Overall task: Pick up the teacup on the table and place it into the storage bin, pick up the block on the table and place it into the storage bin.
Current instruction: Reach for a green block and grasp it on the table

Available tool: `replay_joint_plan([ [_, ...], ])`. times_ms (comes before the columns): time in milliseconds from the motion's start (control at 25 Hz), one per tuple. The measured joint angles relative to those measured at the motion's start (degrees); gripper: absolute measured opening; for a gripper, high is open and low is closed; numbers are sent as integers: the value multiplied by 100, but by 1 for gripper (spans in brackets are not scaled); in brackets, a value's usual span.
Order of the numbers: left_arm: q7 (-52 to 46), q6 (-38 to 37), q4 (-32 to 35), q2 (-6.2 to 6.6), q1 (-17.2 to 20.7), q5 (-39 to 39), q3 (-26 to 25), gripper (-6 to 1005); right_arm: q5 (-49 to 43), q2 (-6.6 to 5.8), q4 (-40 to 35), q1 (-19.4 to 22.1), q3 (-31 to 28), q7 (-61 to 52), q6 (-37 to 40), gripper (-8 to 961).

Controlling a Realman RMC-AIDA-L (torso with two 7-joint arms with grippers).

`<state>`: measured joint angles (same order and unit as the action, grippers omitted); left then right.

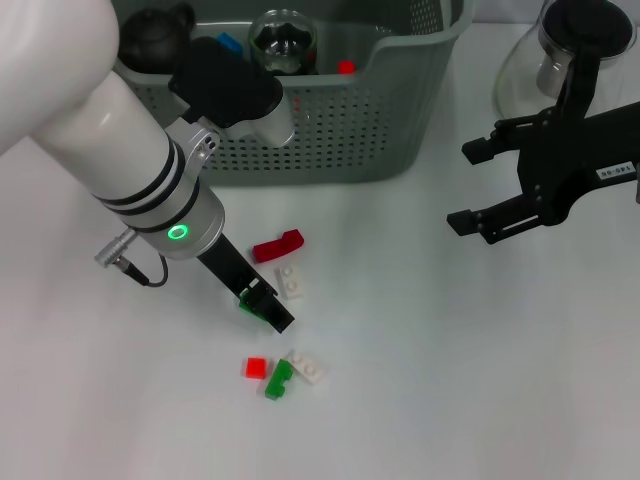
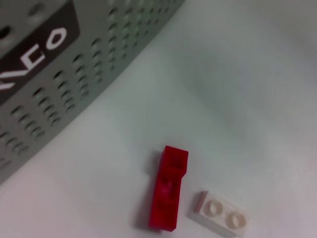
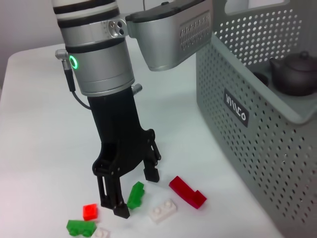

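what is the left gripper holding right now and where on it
Nothing is clearly held. The left gripper is down at the table with its open fingers either side of a green block. The right gripper hangs open and empty.

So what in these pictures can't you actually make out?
- Whether the left gripper truly pinches the small green block: its fingers flank it in the right wrist view, contact unclear.
- Most of the grey-green perforated storage bin's contents: its wall and the left arm hide them in the head view.
- The glass teapot: cut by the head view's top edge.
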<state>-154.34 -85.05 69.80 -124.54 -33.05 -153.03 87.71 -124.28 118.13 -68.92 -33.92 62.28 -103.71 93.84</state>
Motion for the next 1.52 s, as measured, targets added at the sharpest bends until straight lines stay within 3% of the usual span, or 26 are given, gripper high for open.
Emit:
replay_joint_plan([
  [520,-17,-4,-10,0,-47,-157,1,868,1,0,10,-9,4,7,-79,939],
  [960,-16,-21,-10,0,-78,-119,62,684,1,0,10,-9,4,9,-107,939],
  [1520,-18,-65,-11,-1,-73,-104,138,685,1,-1,16,-9,3,9,-102,939],
])
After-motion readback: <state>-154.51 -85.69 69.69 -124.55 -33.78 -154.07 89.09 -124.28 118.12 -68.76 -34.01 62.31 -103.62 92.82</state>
